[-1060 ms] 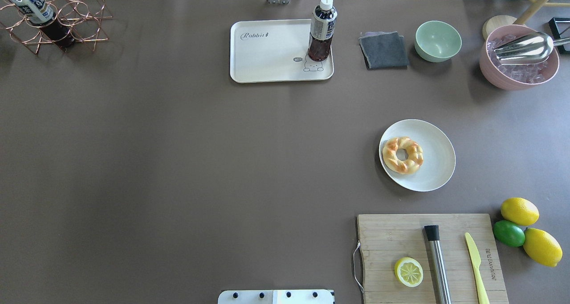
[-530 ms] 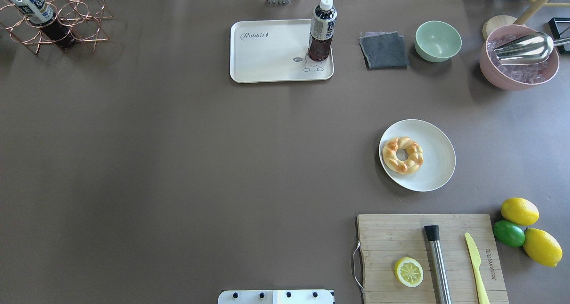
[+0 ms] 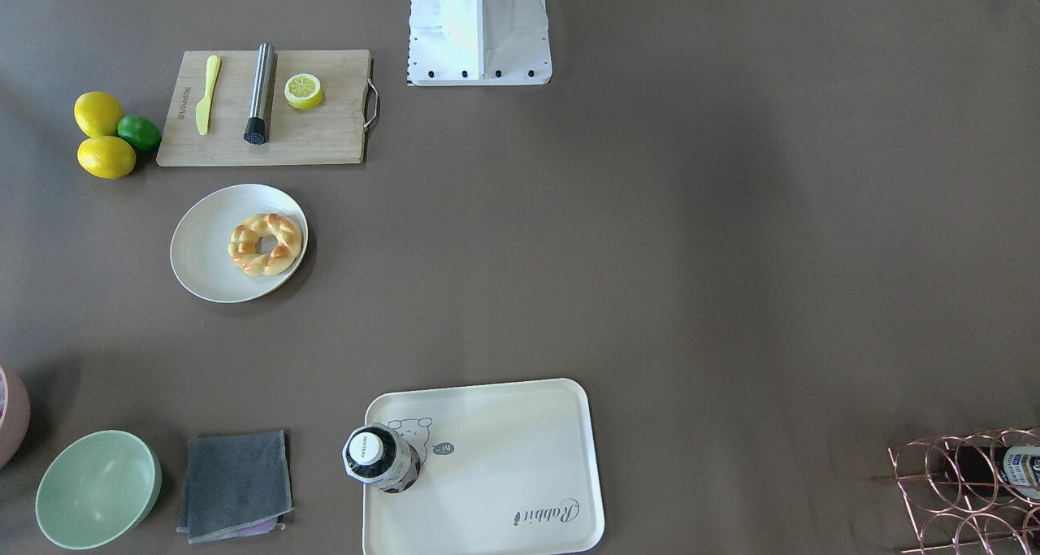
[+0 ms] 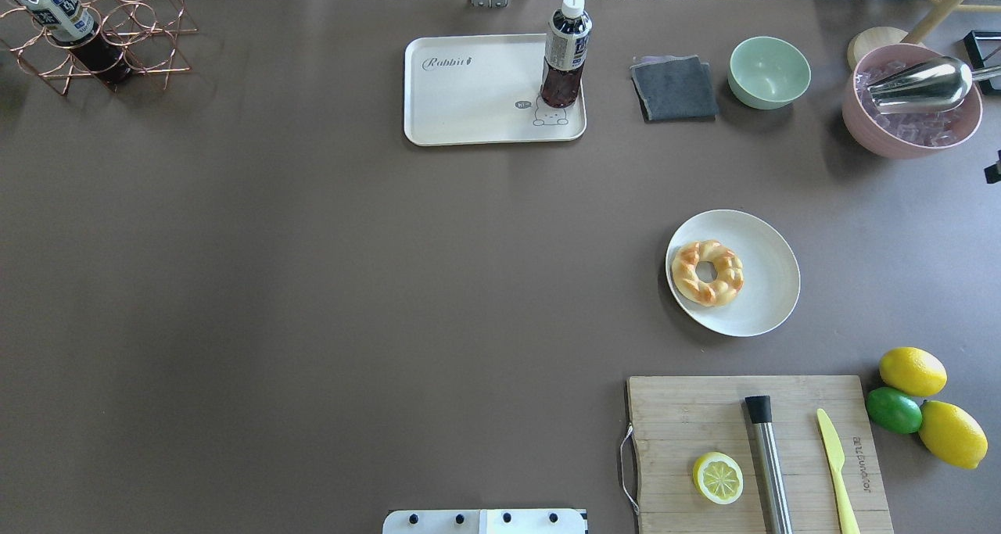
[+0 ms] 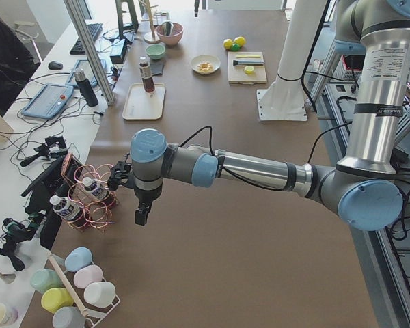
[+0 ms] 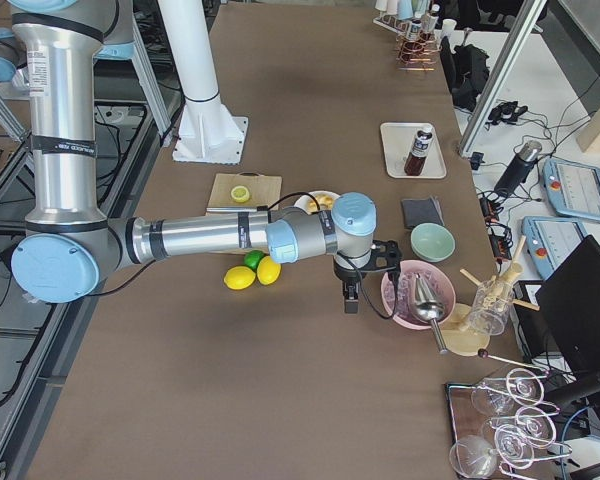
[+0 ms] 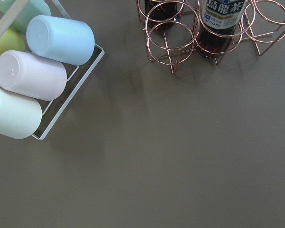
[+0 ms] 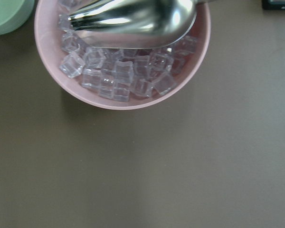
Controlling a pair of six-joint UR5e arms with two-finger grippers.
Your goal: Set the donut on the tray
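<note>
The donut [image 4: 707, 273], braided and golden with toasted patches, lies on the left part of a round white plate [image 4: 762, 284]; it also shows in the front view [image 3: 265, 244]. The cream tray [image 4: 469, 88] with "Rabbit" script lies at the far middle of the table, and near the front edge in the front view [image 3: 520, 449]. My left gripper [image 5: 142, 217] hangs over the table's left end by the copper rack, far from both. My right gripper [image 6: 350, 303] hangs beside the pink ice bowl. I cannot tell whether either gripper is open or shut.
A dark bottle [image 4: 565, 53] stands on the tray's right part. A grey cloth [image 4: 674, 87], green bowl [image 4: 769, 71] and pink ice bowl with scoop [image 4: 911, 104] lie right of the tray. A cutting board [image 4: 704, 417] holds a lemon half [image 4: 717, 477]. A copper rack [image 4: 94, 34] stands far left.
A small dark part of my right arm's end has come into the overhead view at its right edge. The donut, plate and tray have not moved.
</note>
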